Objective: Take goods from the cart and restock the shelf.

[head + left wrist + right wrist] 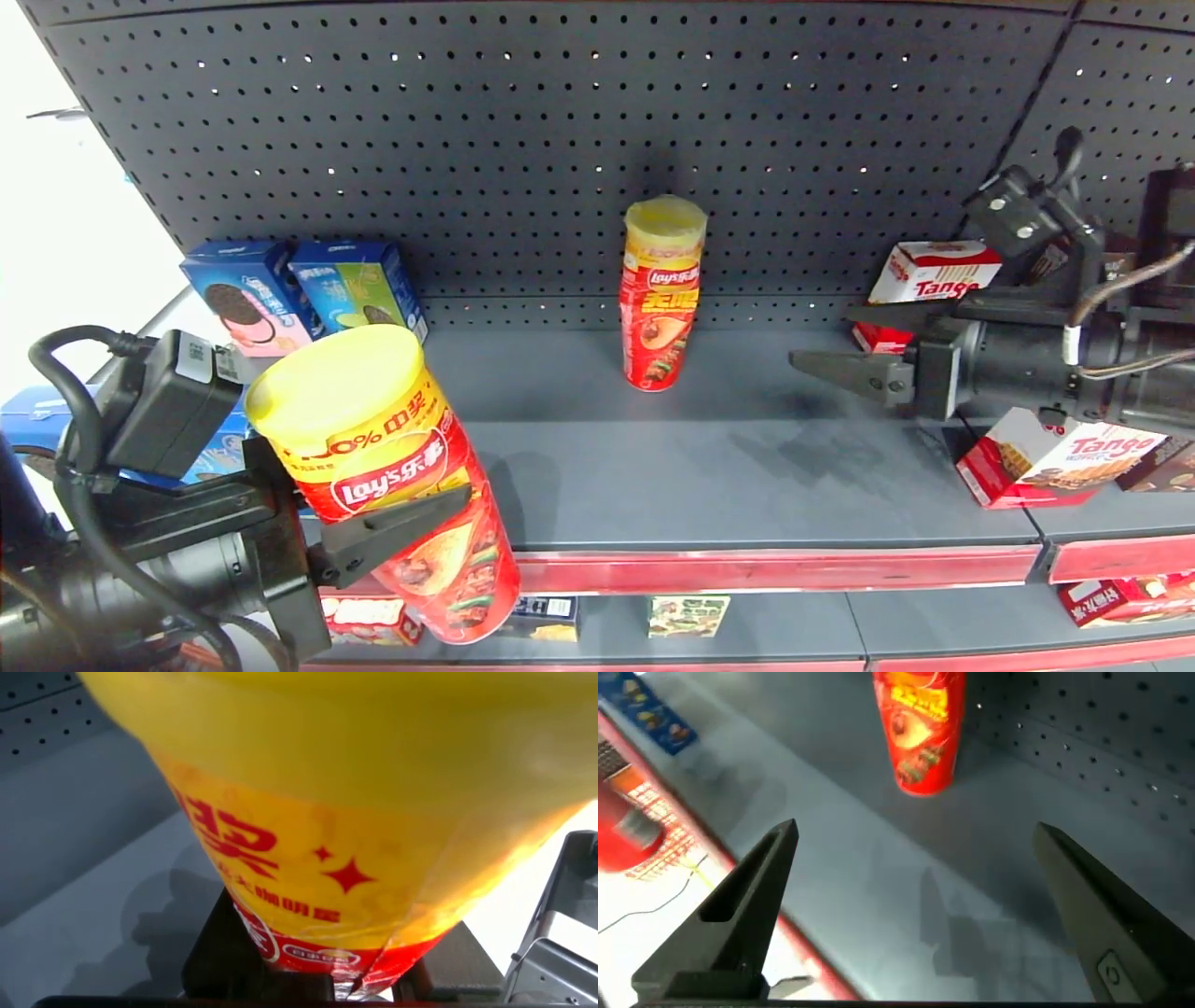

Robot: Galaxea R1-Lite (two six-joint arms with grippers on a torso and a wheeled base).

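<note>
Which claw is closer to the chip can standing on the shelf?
Right. The right gripper, open, is over the shelf beside the standing can; the left gripper is farther, at the shelf's front edge, shut on a second can.

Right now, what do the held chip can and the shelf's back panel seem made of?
Chip can: likely a cardboard tube with a glossy printed wrap; its yellow lid looks plastic. Back panel: probably painted metal, matte dark grey, evenly punched holes.
</note>
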